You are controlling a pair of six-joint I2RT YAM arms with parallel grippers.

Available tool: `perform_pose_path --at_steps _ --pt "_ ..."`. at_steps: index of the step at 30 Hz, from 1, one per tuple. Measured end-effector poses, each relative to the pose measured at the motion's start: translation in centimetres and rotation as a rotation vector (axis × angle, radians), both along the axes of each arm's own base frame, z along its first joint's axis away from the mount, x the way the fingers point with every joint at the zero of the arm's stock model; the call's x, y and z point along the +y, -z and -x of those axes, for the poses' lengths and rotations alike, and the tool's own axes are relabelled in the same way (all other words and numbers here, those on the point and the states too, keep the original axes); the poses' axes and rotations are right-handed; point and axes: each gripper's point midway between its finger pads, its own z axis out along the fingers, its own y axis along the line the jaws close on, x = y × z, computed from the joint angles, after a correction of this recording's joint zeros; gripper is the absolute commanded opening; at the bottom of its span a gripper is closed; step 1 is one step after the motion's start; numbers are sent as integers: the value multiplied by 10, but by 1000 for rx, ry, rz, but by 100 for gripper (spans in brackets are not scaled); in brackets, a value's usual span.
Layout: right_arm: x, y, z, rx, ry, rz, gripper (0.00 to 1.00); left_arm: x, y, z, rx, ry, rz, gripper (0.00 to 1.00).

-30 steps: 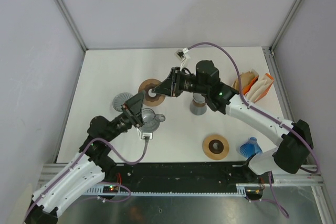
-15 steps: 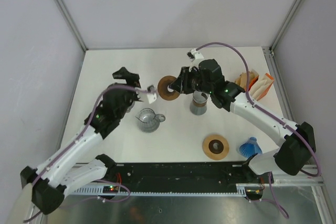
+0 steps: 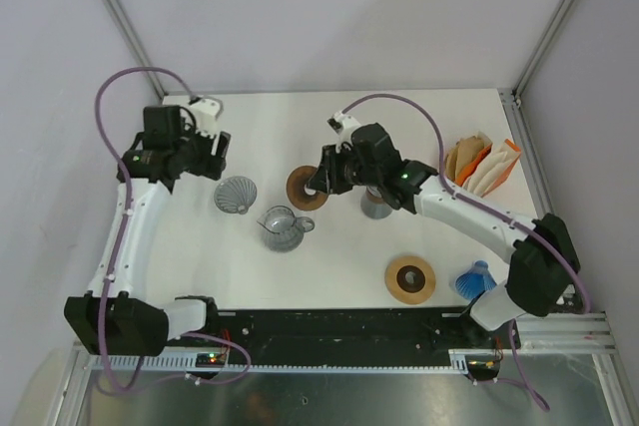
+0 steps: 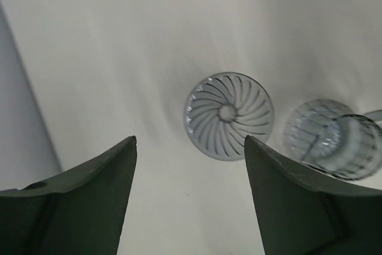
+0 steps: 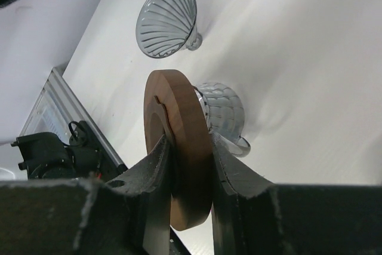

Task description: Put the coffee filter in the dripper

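While right fingers [image 5: 152, 174] pinch wooden ring [image 5: 185, 141] by rim, left fingers [image 4: 89, 189] stand wide, apart from dripper [image 4: 228, 115].

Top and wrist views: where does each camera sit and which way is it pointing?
Top: fixed above and behind, looking down on the table; left arm and right arm show, bases at the bottom.
Left wrist: on the left arm, looking down at the glass dripper and glass jug; the open left pincer frames them.
Right wrist: on the right arm, looking low across the table; right pincer shut on a wooden ring.
Shared: all three show dripper and jug.
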Motion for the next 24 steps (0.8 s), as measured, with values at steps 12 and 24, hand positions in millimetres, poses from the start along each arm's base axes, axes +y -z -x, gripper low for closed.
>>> perform_pose_path --at_steps 12,24 --pt "51 58 15 124 -97 -2 0 1 25 26 140 -34 441 80" --pt "82 82 13 213 -127 -17 0 -11 35 44 125 10 485 79"
